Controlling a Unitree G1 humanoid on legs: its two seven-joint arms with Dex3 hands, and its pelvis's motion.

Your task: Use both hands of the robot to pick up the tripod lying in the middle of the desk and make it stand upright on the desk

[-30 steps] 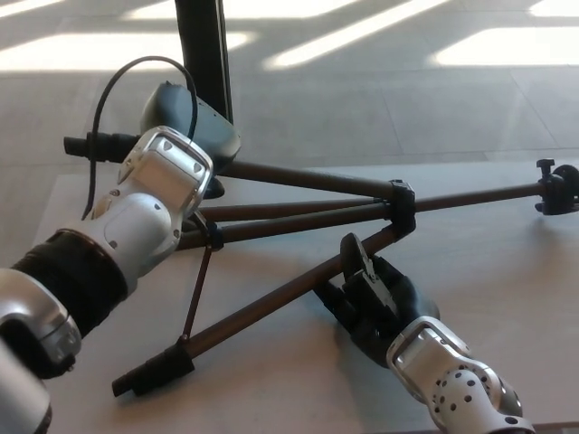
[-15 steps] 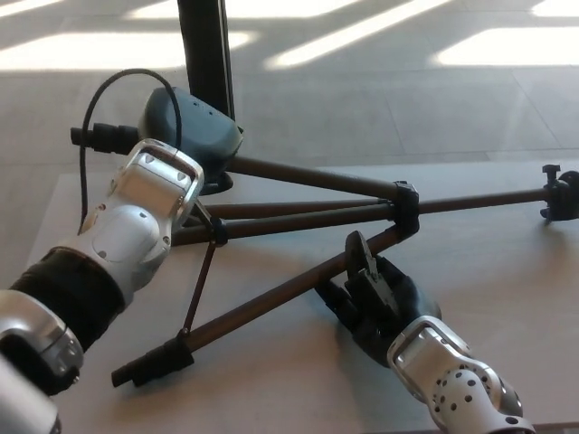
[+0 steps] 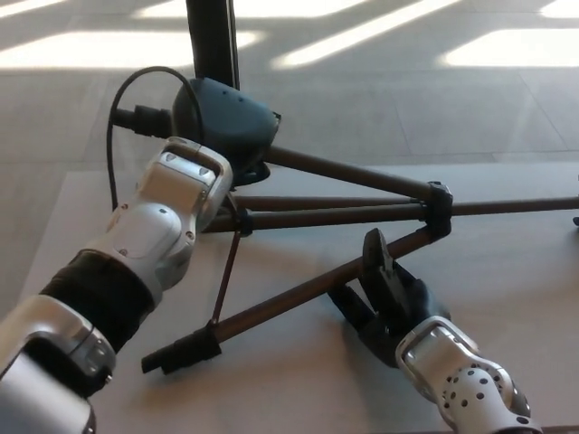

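The tripod (image 3: 344, 215) is held up over the pale desk (image 3: 298, 389), its three dark brown legs fanned out to the left from a black hub (image 3: 438, 208). Its centre column runs off the right edge. My left hand (image 3: 226, 122), blue-grey, is closed over the far end of the upper leg, its fingers hidden beneath it. My right hand (image 3: 391, 294) lies against the near leg at mid-length, open, with one finger (image 3: 374, 258) standing up beside the leg. The near leg's black foot (image 3: 181, 351) hangs over the desk.
A black post (image 3: 213, 41) stands on the floor just behind my left hand. A black cable (image 3: 122, 99) loops from my left wrist. The desk's left edge (image 3: 63, 212) lies under my left forearm. A thin brace (image 3: 226, 276) links the middle and near legs.
The whole picture has shifted right as the camera moved. The tripod and my left hand have slid right somewhat more than the desk edge. My right hand stays by the near leg.
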